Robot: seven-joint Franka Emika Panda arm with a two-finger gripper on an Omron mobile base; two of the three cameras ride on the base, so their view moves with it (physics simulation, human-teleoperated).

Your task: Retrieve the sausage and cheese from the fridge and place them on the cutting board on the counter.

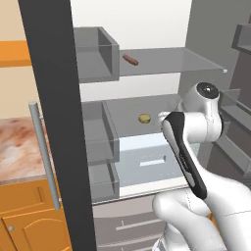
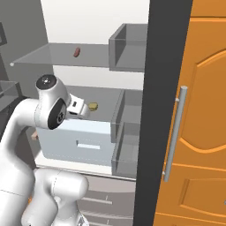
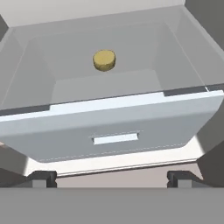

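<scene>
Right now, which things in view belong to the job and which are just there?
Job: sausage on the upper shelf; cheese on the middle shelf; fridge, doors open; counter; gripper, open, empty.
Bystanders: pale drawer; side bins; orange cabinets.

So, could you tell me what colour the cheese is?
Pale yellow; the cheese shows best in the hand view.

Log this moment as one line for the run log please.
fridge: open | sausage: upper shelf | cheese: middle shelf, untouched | pincer: open, empty, facing cheese
</scene>
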